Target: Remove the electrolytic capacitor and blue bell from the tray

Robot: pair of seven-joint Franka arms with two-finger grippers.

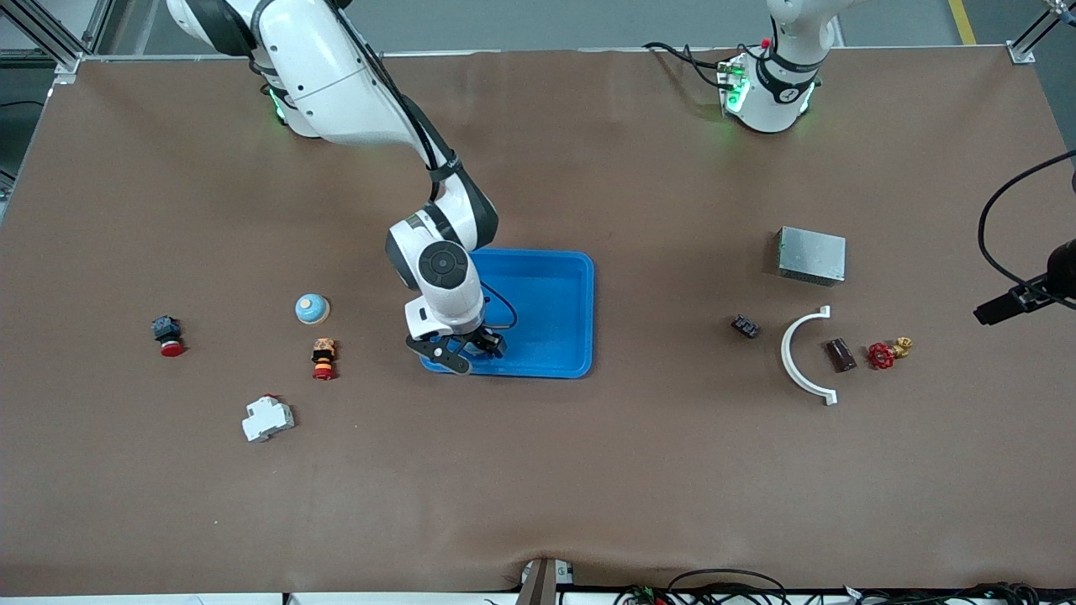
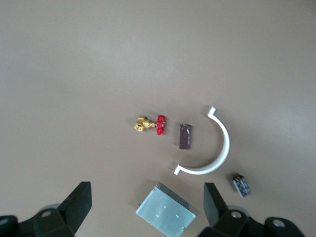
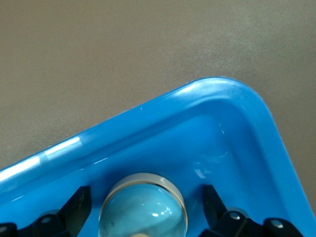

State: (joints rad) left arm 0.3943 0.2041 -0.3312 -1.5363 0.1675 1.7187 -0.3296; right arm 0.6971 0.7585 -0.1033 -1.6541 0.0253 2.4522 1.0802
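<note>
We hover our right gripper (image 1: 469, 351), jaws apart, over the blue bell (image 3: 143, 207) in the tray (image 1: 580, 319); its glossy dome looks slippery, so we favour the rim.

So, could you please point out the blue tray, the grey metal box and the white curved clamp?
Bright blue plastic tray (image 1: 546, 311): front view, bare floor.
Grey metal box (image 1: 811, 255): front view, top face.
White curved plastic clamp (image 1: 785, 353): front view, arc's middle.

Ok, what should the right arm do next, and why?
Probably lower the right tool and close: its open fingers straddle the blue bell in a corner of the tray. The left tool waits open above the grey metal box.
</note>
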